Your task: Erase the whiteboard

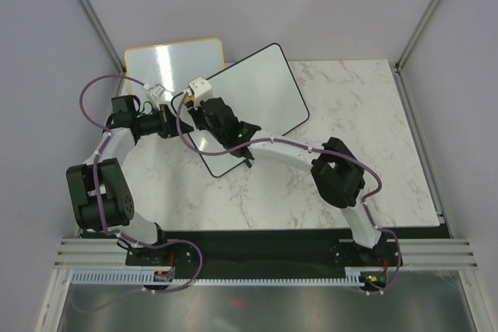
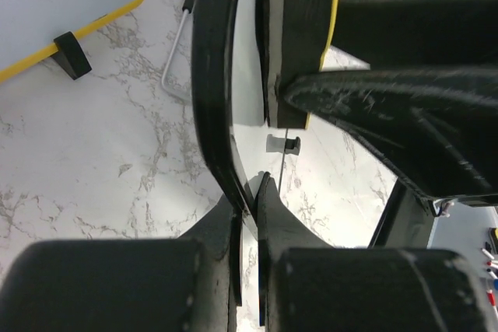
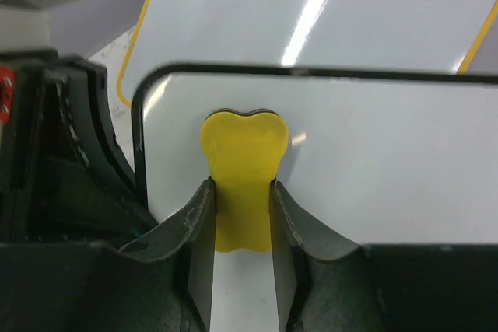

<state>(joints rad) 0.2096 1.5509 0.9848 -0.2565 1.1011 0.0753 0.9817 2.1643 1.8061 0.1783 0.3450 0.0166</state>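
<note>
The whiteboard [image 1: 261,95] seems clean: left pincer [image 2: 247,196] clamps its nine-o'clock edge, right pincer [image 3: 241,192] pinches a yellow eraser [image 3: 243,141].

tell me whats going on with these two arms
The left gripper pinches the edge of the black-framed whiteboard. The right gripper holds a yellow eraser against the board near one corner. No marks show on the board. A yellow-framed board lies just beyond it.
</note>
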